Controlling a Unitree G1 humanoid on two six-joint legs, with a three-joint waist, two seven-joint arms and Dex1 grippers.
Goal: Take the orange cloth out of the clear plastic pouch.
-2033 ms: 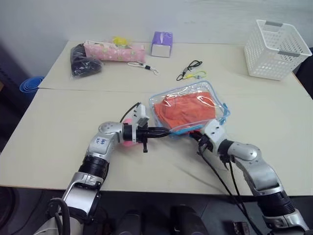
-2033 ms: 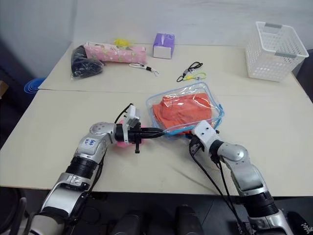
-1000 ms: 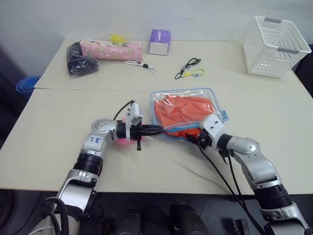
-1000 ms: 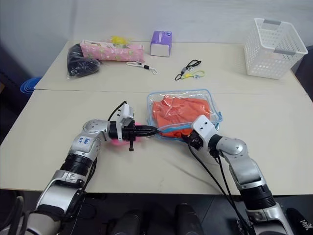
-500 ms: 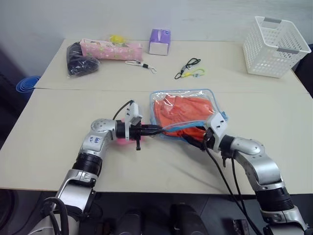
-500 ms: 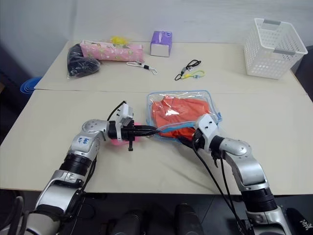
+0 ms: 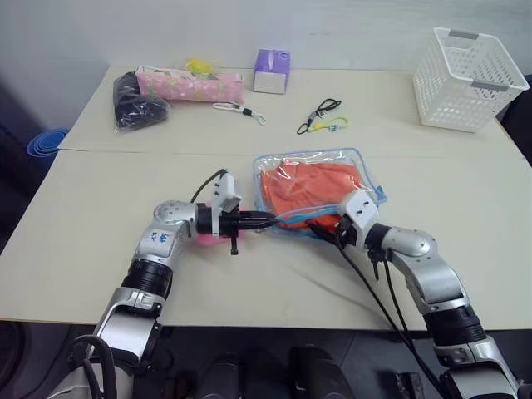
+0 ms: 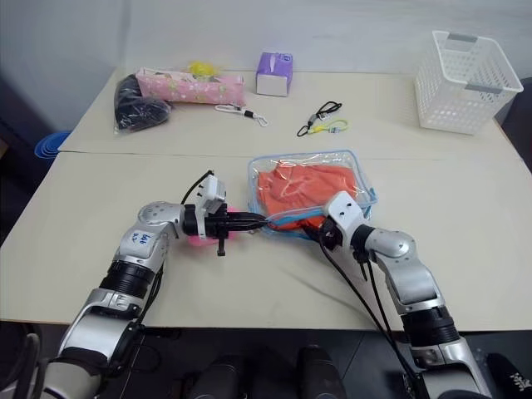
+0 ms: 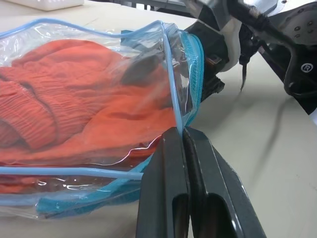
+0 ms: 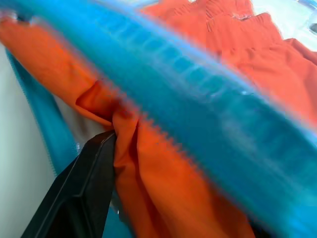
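Orange cloth [image 7: 312, 187]: soft folded fabric, lying inside the clear plastic pouch [image 7: 366, 170] at the centre of the frame on the tabletop [image 7: 91, 216]; a fold of it bulges out through the pouch's open blue-zippered mouth on the near edge.

Clear plastic pouch: flat, transparent, light blue edging, rounded corners; lies flat, its opening toward the lower part of the frame.

Left pincer [image 7: 264, 221]: lower centre, pointing toward frame right; clenched on the blue-trimmed near-left corner of the pouch. In the left wrist view its two black fingers [image 9: 168, 198] are pressed together on the pouch's edge.

Right pincer [image 8: 320, 234]: lower centre-right, at the pouch mouth, jaws spread; in the right wrist view one black finger [image 10: 84, 193] lies against the protruding orange fold. The fold is not gripped yet.

Pink plush toy [image 7: 209, 239]: partly hidden under the left wrist, left of the pouch.

Further back: black-and-green cord [image 7: 322, 116], upper centre; small lanyard [image 7: 237, 111] to its left.

Far edge, left to right: dark bag [image 7: 137, 106]; pink patterned pencil case [image 7: 193, 85]; purple tissue box [image 7: 273, 70]; white basket [image 7: 472, 79], upper right.
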